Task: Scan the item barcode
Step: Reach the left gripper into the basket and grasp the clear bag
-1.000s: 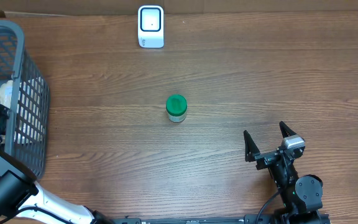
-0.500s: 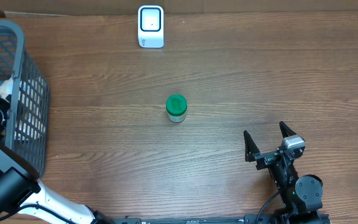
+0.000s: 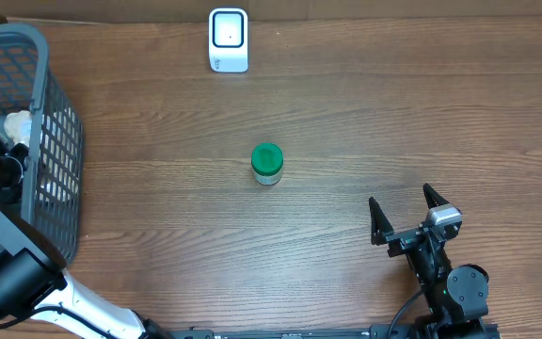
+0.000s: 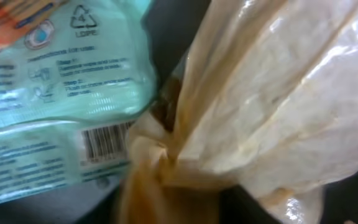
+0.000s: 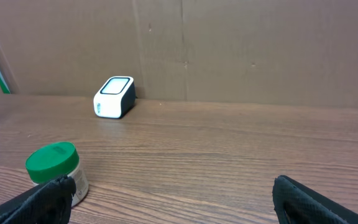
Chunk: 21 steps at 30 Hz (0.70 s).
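Note:
The white barcode scanner point(image 3: 228, 40) stands at the table's far edge and also shows in the right wrist view point(image 5: 114, 97). My left gripper point(image 3: 12, 141) reaches into the grey basket point(image 3: 59, 141), right against a pale crinkled bag point(image 3: 19, 123). In the left wrist view this tan plastic bag point(image 4: 272, 93) fills most of the picture and hides the fingers, so the jaws' state does not show. Beside it lies a mint-green packet point(image 4: 55, 87) with a printed barcode point(image 4: 104, 140). My right gripper point(image 3: 403, 215) stands open over the near right of the table, holding nothing.
A small jar with a green lid point(image 3: 266, 163) stands mid-table, just beyond the right gripper's left finger point(image 5: 42, 199). A brown cardboard wall point(image 5: 229, 43) runs behind the scanner. The basket takes up the left edge.
The basket has slid a little to the right, and the pale bag inside it has shifted with the left arm. The right arm and the jar have not moved.

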Each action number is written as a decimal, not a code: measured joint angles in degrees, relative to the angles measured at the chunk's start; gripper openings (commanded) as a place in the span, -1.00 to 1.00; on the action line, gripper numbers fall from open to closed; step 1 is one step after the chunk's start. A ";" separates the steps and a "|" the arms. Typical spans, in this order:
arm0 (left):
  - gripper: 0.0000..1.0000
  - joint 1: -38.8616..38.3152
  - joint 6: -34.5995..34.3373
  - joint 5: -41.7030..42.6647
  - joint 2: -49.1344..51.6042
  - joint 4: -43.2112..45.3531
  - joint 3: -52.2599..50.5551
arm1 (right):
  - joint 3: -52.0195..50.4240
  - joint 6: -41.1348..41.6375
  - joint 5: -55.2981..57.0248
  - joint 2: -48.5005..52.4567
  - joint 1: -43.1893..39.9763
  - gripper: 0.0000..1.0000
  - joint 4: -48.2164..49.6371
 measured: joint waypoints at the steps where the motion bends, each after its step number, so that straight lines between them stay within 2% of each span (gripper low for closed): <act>1: -0.60 -0.07 -0.04 -0.04 -0.17 -0.20 0.00 | 0.00 0.02 0.02 0.00 0.00 1.00 -0.02; 5: -0.91 -0.17 0.35 -0.02 -0.33 -2.56 0.63 | 0.00 0.00 0.02 0.00 -0.02 1.00 -0.02; 13: -0.92 -0.37 -2.62 -2.84 -0.33 -15.50 8.24 | 0.00 0.00 0.02 0.00 0.00 1.00 -0.02; 21: -0.91 -0.39 -8.70 -3.89 -4.26 -25.24 24.15 | 0.00 0.02 0.02 0.00 -0.02 1.00 0.02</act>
